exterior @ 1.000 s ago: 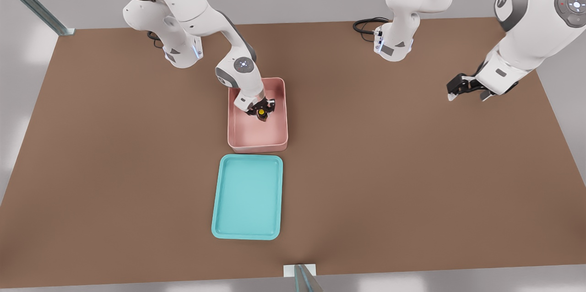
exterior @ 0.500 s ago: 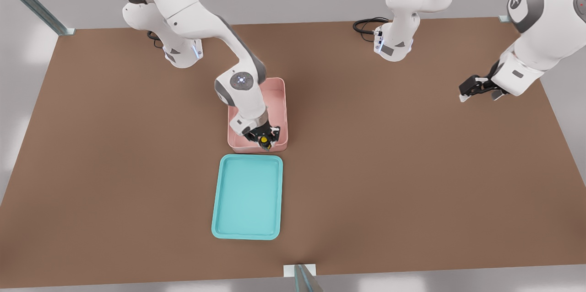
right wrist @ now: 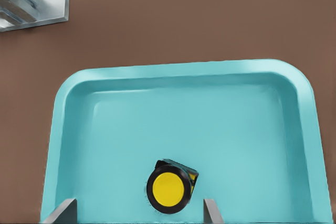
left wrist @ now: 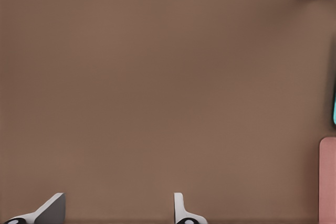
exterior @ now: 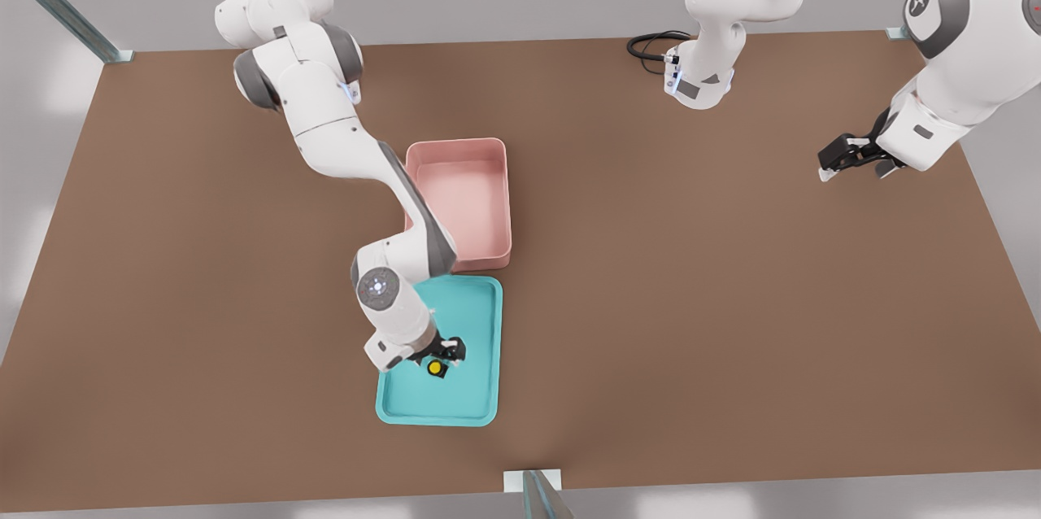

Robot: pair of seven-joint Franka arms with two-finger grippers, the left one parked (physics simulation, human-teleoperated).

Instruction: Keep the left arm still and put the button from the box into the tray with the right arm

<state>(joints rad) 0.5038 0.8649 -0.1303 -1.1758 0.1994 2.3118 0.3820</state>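
The yellow-capped button (exterior: 436, 368) lies on the floor of the teal tray (exterior: 481, 316), towards the tray's near end. My gripper (exterior: 440, 356) hovers right over it, open. In the right wrist view the button (right wrist: 169, 189) sits between the two spread fingertips (right wrist: 212, 211) without touching either, on the tray (right wrist: 184, 103). My gripper (right wrist: 137, 213) is low above the tray floor. The pink box (exterior: 498, 177) stands just behind the tray and holds nothing.
The parked arm's gripper (exterior: 854, 154) hangs over the table at the front view's right. A black cable (exterior: 649, 42) lies at the far edge. A metal post (exterior: 538, 493) stands at the near edge, its bracket (right wrist: 32, 8) just beyond the tray.
My arm swung from the box to the tray, carrying the button out. The fingers, then shut on the button, are now spread, and the button rests in the tray.
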